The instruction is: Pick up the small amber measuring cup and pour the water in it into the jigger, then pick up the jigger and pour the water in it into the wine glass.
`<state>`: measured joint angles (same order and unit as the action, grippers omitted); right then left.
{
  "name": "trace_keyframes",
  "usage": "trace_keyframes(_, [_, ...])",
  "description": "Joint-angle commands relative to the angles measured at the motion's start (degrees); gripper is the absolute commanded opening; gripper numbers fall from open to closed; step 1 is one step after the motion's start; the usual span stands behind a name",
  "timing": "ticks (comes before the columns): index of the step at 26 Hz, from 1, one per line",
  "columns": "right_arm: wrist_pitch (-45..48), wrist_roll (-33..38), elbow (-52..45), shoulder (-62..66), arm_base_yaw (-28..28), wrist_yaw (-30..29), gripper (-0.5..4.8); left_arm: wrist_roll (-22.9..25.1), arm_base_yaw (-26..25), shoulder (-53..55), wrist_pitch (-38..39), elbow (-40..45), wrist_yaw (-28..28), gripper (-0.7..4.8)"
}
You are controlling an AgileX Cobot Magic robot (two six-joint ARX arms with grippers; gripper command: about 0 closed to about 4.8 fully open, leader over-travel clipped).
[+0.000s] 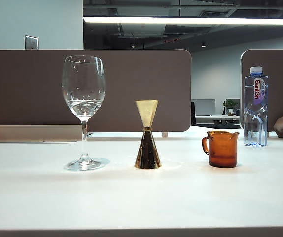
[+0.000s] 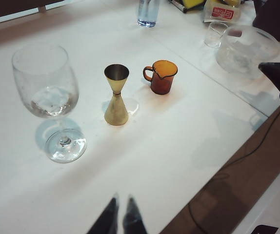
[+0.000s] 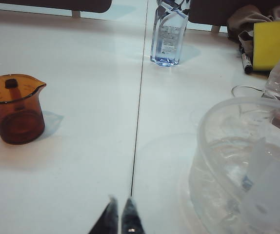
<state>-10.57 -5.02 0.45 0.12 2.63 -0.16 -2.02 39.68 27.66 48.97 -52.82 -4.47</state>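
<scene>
White surface (image 1: 141,197) is carrying, in a row, the tall clear stemmed wine glass (image 1: 84,111) with a little water, the gold hourglass-shaped metal jigger (image 1: 147,134), and the small amber glass measuring cup (image 1: 221,148). Left gripper (image 2: 121,212) is hovering above the surface's near edge, clenched and empty. Right gripper (image 3: 119,214) is hanging clenched, empty, beside a clear plastic bowl (image 3: 237,161), near a clear plastic water bottle (image 3: 169,31).

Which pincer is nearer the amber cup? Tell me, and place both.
Right. The right pincer sits back from the cup with nothing between. The left pincer is farther off; from it the cup lies past the jigger.
</scene>
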Motion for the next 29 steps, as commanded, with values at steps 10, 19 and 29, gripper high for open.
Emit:
trace_keyframes(10, [0.13, 0.02, -0.42, 0.00, -0.02, 0.02, 0.22, -0.37, 0.55, 0.02, -2.36, -0.20, 0.20, 0.26])
trace_keyframes(19, [0.13, 0.02, -0.42, 0.00, -0.02, 0.02, 0.22, -0.22, 0.33, 0.02, -2.29, -0.20, 0.59, 0.26])
trace_keyframes(29, [0.13, 0.02, -0.42, 0.00, -0.02, 0.02, 0.22, 0.07, -2.21, 0.02, -2.29, -0.20, -2.01, 0.26])
